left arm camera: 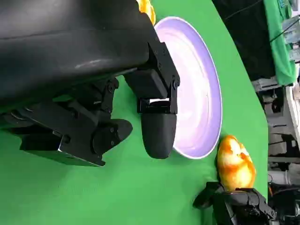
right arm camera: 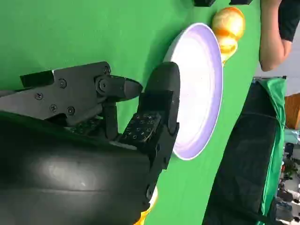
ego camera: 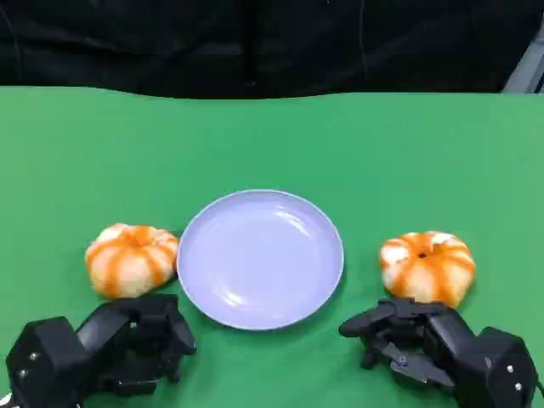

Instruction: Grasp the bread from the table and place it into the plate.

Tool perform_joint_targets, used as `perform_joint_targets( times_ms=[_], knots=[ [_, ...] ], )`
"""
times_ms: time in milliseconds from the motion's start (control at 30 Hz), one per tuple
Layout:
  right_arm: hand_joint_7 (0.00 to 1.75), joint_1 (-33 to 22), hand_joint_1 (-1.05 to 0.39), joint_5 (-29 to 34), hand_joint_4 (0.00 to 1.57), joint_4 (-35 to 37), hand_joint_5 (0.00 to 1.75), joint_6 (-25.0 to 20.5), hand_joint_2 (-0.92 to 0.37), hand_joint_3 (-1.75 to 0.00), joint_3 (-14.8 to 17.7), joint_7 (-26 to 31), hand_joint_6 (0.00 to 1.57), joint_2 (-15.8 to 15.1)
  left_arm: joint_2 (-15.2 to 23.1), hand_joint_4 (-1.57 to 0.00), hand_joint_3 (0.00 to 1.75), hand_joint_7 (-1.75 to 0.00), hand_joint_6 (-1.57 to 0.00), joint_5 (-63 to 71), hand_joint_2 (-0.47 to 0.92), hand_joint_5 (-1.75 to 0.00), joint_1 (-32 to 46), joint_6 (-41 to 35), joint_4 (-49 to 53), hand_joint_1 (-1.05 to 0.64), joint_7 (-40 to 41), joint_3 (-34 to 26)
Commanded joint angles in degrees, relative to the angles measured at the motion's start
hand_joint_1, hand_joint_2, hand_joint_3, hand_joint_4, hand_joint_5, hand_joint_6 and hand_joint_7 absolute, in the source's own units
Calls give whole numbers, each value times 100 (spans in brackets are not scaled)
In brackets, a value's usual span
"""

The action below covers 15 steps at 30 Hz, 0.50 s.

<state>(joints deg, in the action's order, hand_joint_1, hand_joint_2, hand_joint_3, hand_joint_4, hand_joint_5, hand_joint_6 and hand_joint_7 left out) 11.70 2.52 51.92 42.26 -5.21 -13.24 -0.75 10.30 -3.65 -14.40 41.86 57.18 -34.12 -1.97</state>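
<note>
Both black many-fingered hands sit low at the near edge of the green tabletop (ego camera: 357, 144), the left hand (ego camera: 110, 348) on one side and the right hand (ego camera: 433, 344) on the other, and neither holds anything. The left hand's fingers look loosely curled with a gap between them; the right hand's are spread forward, thumb reaching toward the middle. Between them, a little farther out, lies the round pale lilac plate (ego camera: 260, 259), with nothing on it. Two round white buns streaked with orange, shaped like small pumpkins, flank it: the left bread roll (ego camera: 132, 259) lies just beside the plate's rim, close to touching it, and directly beyond the left hand's fingertips; the right bread roll (ego camera: 427, 266) stands a bit apart from the plate's other edge and just beyond the right hand, which sits almost against its near side. Each roll is round, so no long axis dictates the approach. Each hand has a roll straight ahead of it, so either could reach; from where I stand, the right hand seems marginally closer to contact. Whichever goes, the carry afterward runs sideways and inward to the plate, a short way.
</note>
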Motion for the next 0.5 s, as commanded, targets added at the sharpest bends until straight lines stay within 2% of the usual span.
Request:
perform_joint_targets(
  times_ms=[33,433,500],
  knots=[
    [42,-127,-4,78,78,66,124,-119,-92,-36,-1,12,106,-87,97,-80,72,-123,-88,20,80,-153,7,3,-45,10,27,-4],
    [42,-123,-4,23,78,84,124,-127,-92,-36,19,-37,106,-68,61,-80,66,-119,-89,-15,83,-150,15,87,-31,9,84,-48],
    [42,-119,-4,14,78,90,123,-133,-92,-36,25,-52,106,-67,45,-76,57,-107,-87,-37,87,-142,13,98,-28,8,105,-71]
  ],
)
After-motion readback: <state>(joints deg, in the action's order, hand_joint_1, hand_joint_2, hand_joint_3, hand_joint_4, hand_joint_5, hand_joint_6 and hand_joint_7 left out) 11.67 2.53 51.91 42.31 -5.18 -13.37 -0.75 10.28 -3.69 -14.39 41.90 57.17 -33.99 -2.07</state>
